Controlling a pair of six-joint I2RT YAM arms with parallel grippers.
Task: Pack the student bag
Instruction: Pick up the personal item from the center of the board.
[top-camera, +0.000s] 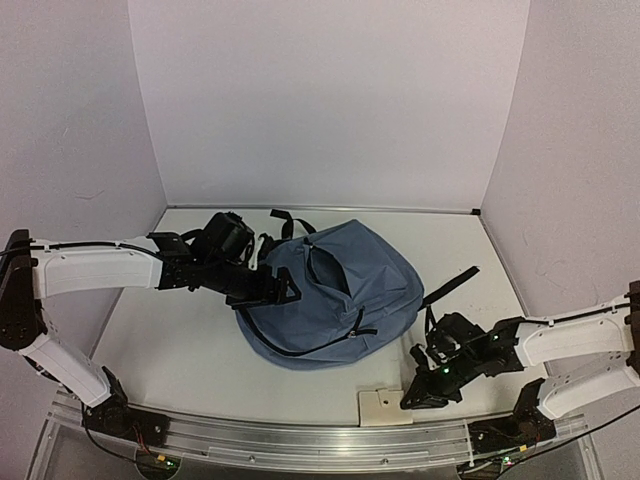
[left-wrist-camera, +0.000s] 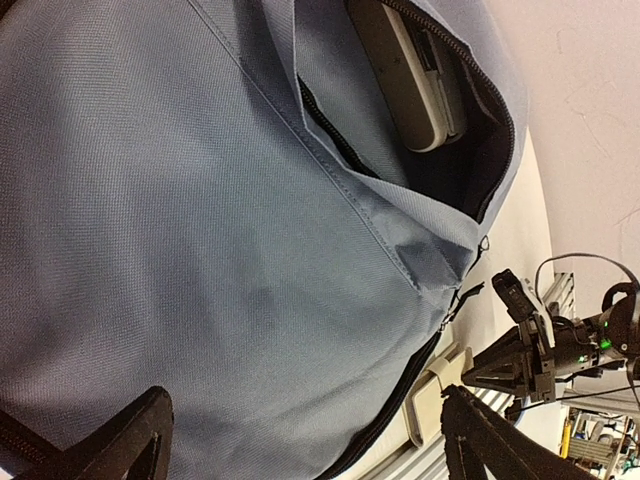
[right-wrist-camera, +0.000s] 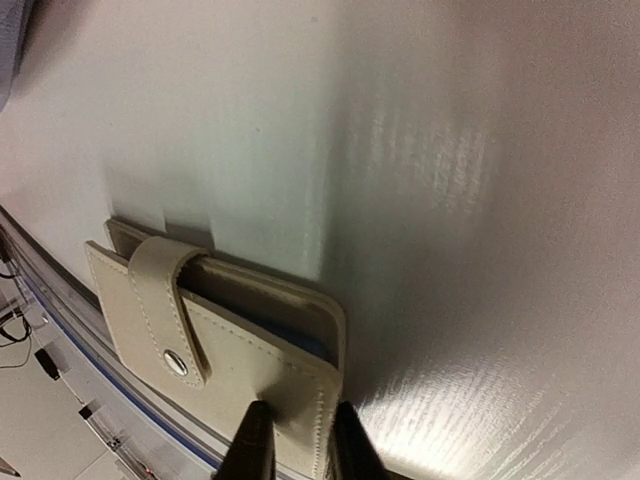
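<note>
Your right gripper is clamped on the beige wallet at the table's near edge; left gripper hangs spread wide over the student bag.

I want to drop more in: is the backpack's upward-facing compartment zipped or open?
Open: the student bag gapes at the zipper, showing blue-grey lining and a beige case inside.

1. I count one student bag.
2. I see one beige snap wallet, nearer to me than the bag and to its right.
3. One pale flat case lies inside the bag's open pocket.
4. Two grippers: left gripper at the bag's left side, right gripper off its right.
</note>
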